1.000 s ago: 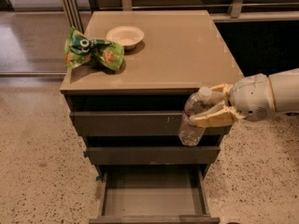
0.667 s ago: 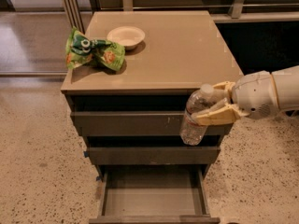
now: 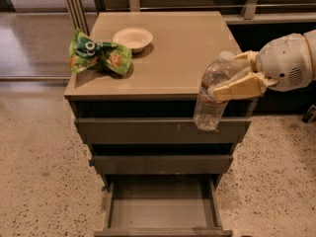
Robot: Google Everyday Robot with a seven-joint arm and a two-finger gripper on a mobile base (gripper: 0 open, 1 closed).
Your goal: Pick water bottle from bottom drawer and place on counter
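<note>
At the right front corner of the cabinet, the hand (image 3: 226,76) is closed around the water bottle (image 3: 211,97), one tan finger (image 3: 237,87) crossing the front of the bottle's upper half and the other showing behind its shoulder, near the white cap. The water bottle stands close to upright, leaning a little, and it hangs in the air in front of the cabinet: its cap shows against the bench (image 3: 182,48) near the right edge, while its base shows against the top drawer (image 3: 148,131). Nothing is under it, so the hand alone carries it. The white arm (image 3: 289,60) reaches in from the right edge of the view, at about the height of the bench. The bottom drawer (image 3: 160,212) is pulled out toward the camera, and its grey floor is bare. Above it the middle drawer (image 3: 160,164) juts out far less than the bottom drawer, and the top drawer a little less again, so the three fronts step back like stairs; dark gaps show above the two upper ones. Toward the back left of the bench sits a shallow white bowl (image 3: 132,37), and just beside it, at the left edge, lies a crumpled green bag (image 3: 98,57), close to the bowl though I cannot tell whether the two touch. Both lie well apart from the water bottle. A speckled floor (image 3: 34,157) runs around the cabinet.
</note>
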